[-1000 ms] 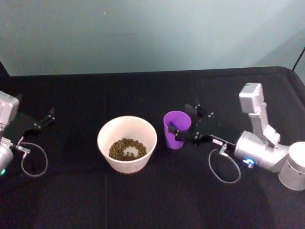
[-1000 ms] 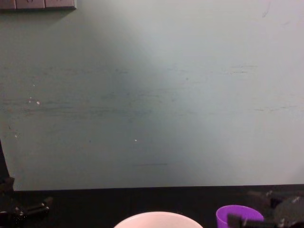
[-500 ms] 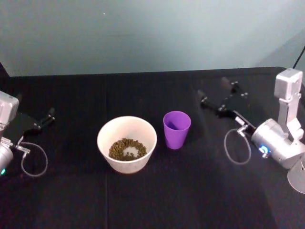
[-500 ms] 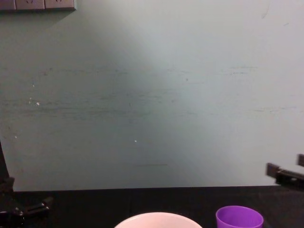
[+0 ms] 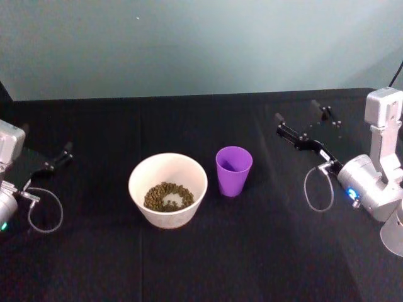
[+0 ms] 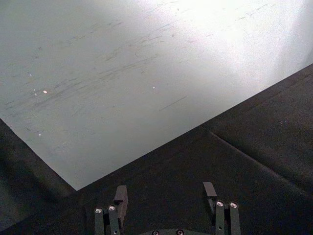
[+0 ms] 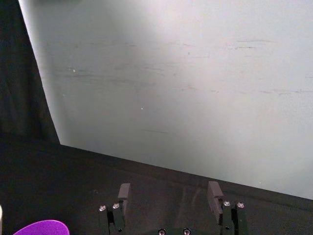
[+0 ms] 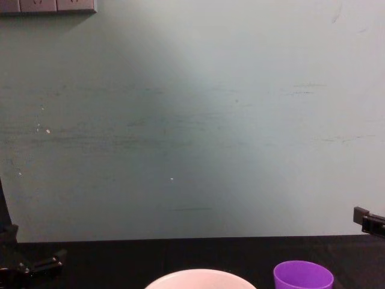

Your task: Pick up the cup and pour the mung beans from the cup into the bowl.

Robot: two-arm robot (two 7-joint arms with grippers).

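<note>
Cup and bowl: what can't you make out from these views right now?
- Cup, head view: its own wall hides the bottom, so leftover beans cannot be ruled out.
- Bowl, chest view: cut off by the lower edge; contents hidden.
- Cup, right wrist view: just the rim, cut by the edge.

Black cloth point(image 5: 189, 264) covered the table, w/ faint fold lines running front to back. In left wrist view a crease crossed the cloth point(image 6: 254, 147) diagonally. Behind the table stood a pale grey-green wall point(image 5: 189, 44), plain, lightly scuffed; chest view showed thin dark scratches and a few small white specks on it point(image 8: 192, 132). Mauve-pink outlet plates point(image 8: 48, 5) sat at the wall's upper left in chest view, cut by the frame edge. Right wrist view showed a dark panel point(image 7: 19, 73) beside the wall's edge.
</note>
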